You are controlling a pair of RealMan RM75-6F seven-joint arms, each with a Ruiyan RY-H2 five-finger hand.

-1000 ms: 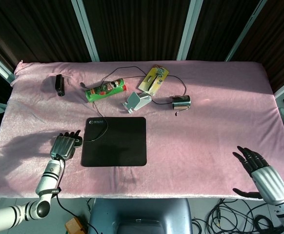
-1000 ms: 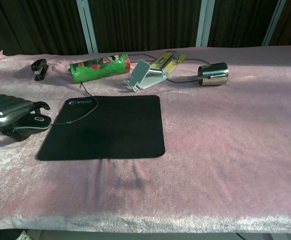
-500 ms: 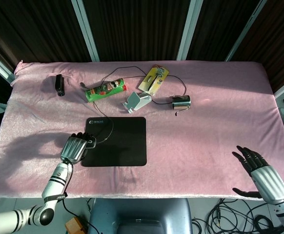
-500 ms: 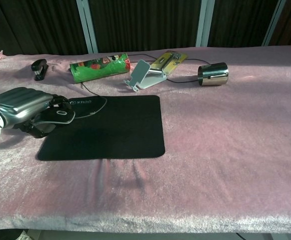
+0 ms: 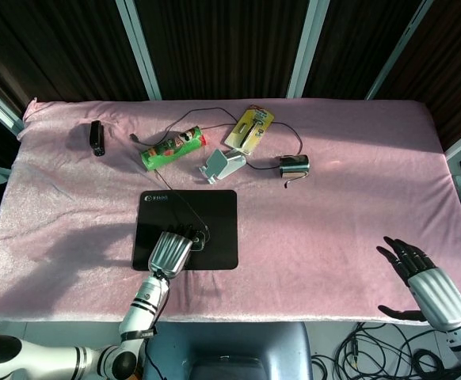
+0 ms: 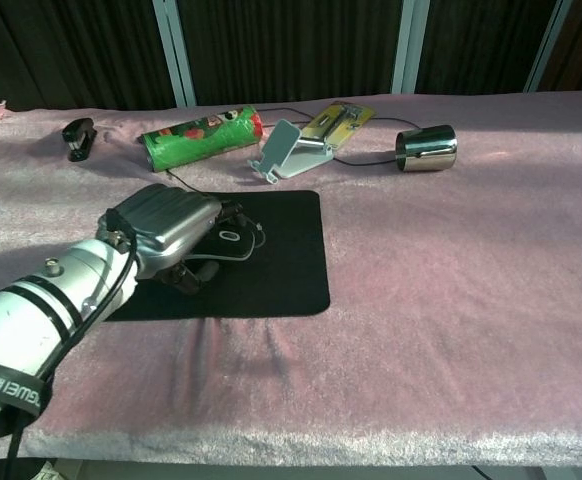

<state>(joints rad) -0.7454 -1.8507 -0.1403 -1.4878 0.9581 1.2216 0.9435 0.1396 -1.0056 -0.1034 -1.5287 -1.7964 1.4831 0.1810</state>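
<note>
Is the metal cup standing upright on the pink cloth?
No, the metal cup lies on its side on the pink cloth, with its open mouth facing left in the chest view.

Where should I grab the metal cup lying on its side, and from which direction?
Take the metal cup across its round body, coming down from above. It lies on its side on the pink cloth, mouth turned toward the phone stand, so the rim offers little hold. A thin cable runs close by, so probably close slowly.

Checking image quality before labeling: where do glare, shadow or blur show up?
Head view: sunlight washes out the pink cloth at right, shadow darkens its left. Chest view: the steel cup glints; the left hand shades the mouse pad; near forearm slightly soft.
</note>
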